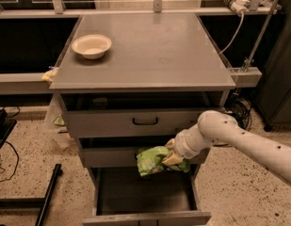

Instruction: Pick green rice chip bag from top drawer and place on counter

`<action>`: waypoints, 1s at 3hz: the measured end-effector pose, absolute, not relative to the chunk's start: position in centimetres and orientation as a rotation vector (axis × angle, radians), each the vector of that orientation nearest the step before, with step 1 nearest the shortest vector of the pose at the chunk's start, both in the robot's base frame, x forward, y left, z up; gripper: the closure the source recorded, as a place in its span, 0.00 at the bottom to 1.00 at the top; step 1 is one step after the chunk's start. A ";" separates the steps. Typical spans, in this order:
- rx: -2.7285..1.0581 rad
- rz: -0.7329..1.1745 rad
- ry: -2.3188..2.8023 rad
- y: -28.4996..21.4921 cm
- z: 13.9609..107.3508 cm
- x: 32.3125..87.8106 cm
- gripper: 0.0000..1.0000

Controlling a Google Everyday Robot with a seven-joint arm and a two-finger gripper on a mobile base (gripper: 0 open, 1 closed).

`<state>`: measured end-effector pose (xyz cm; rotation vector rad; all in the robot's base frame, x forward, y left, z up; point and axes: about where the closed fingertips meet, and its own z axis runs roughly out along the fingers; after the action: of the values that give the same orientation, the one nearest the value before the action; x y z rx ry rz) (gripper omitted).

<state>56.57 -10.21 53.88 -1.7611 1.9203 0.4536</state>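
Note:
The green rice chip bag [152, 159], lime-green and crumpled, hangs in the air in front of the middle drawer, above the open bottom drawer [145, 197]. My gripper [171, 158] is shut on the bag's right end, and my white arm reaches in from the right. The grey counter [149, 51] is the cabinet's top, well above the bag. The top drawer [135, 122] stands pulled out a little, with a dark gap above it.
A white bowl [92, 45] sits at the counter's back left. Grey side ledges run left [18, 83] and right [246, 75] of the cabinet. A black bar [47, 194] and cables lie on the speckled floor at the left.

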 end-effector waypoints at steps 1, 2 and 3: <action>-1.761 0.454 1.920 -10.2 53.9 56.6 1.00; -1.773 0.487 1.910 -10.5 56.0 55.7 1.00; -1.830 0.485 1.916 -10.1 61.4 54.1 1.00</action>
<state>54.07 -10.13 61.36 -1.8296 1.9159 0.4845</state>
